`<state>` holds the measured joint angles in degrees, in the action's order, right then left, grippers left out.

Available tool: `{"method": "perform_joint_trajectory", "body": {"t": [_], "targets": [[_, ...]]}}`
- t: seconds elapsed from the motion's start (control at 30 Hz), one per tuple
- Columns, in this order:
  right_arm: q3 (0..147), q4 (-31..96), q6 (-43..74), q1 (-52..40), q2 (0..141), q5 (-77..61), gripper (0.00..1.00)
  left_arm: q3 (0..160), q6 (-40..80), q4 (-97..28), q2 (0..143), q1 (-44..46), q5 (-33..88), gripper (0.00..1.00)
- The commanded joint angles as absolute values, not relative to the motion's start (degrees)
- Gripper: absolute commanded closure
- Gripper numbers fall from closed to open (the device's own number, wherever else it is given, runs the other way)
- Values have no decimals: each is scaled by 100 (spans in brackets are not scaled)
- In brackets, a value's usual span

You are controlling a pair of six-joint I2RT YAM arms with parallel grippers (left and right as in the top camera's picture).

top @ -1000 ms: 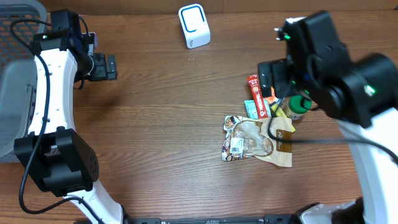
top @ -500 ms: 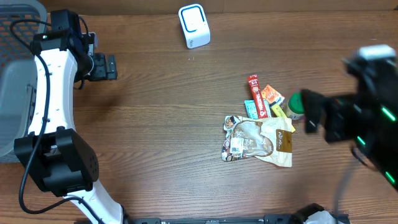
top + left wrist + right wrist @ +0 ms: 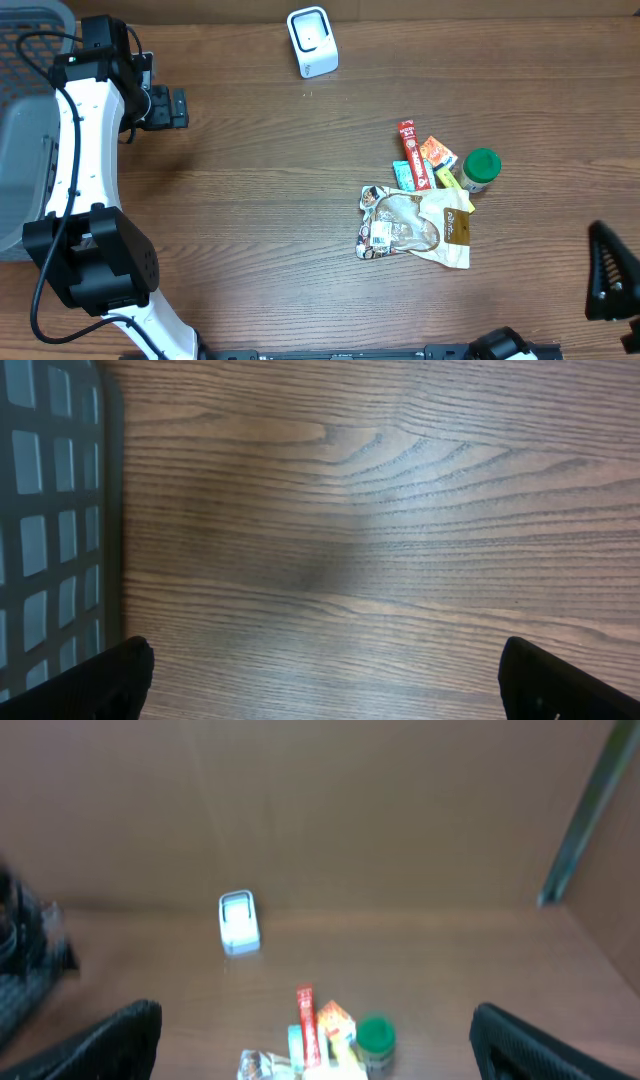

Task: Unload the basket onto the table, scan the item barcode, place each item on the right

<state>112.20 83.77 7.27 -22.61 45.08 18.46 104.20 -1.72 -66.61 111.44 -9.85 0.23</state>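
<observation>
Two sets of jaws, both mine, both wide open and holding nothing. From above, the snack bag (image 3: 410, 228) lies flat beside a green-lid jar (image 3: 480, 170), well apart from the white scanner (image 3: 312, 42). My left gripper (image 3: 325, 660) camera sees only table (image 3: 350, 510) and basket (image 3: 108, 510). My right gripper (image 3: 315, 1020) camera sees scanner and snacks, blurry.

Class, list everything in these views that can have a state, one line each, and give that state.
left tool: open, empty, over bare table.
right tool: open, empty.
scanner: standing upright, nothing in front of it.
snack pouch: lying flat, not held.
green-lidded jar: upright, lid on.
red stick pack: lying flat, not held.
</observation>
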Motion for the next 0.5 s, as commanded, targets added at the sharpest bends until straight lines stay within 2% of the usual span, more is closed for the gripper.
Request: {"method": "perform_joint_trajectory", "body": {"t": [0.0, 0.27, 0.47], "targets": [[10082, 7673, 707, -1935, 3905, 1802, 0, 10484, -263, -6663, 11093, -956, 49, 1], [6261, 4405, 718, -1409, 2134, 784, 0, 10484, -263, -6663, 11093, -956, 49, 0], [3612, 681, 733, -1138, 1291, -5, 0, 10484, -263, -6663, 11093, -956, 49, 0]]}}
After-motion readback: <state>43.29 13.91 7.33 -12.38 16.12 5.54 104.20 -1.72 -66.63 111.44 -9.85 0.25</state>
